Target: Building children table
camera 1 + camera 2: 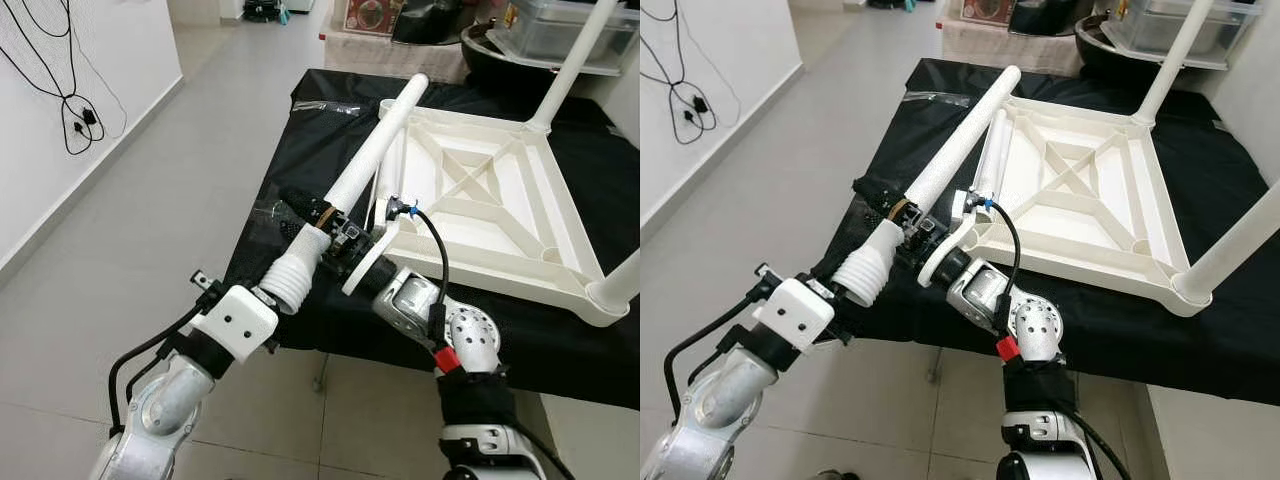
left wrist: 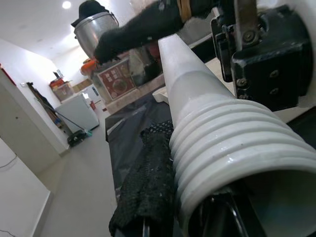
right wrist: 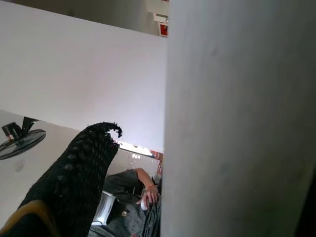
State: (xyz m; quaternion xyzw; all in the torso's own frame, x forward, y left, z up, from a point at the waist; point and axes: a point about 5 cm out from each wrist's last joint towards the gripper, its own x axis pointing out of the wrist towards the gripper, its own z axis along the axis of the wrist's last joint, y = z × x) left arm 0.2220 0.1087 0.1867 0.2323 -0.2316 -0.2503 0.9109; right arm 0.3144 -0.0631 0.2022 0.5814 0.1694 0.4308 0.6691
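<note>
Left eye view: I see my left gripper (image 1: 318,213) pinching a white plastic table leg (image 1: 375,150), a smooth tube with a ribbed threaded end. It slants along the left side of the upturned tabletop (image 1: 490,205), whose underside shows crossed ribs and 2 fitted legs. My right gripper (image 1: 372,250) clamps the same leg above the black cloth (image 1: 300,140).

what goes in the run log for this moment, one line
left gripper: shut on loose white plastic leg | right gripper: shut on same loose white plastic leg | surface: black cloth
</note>
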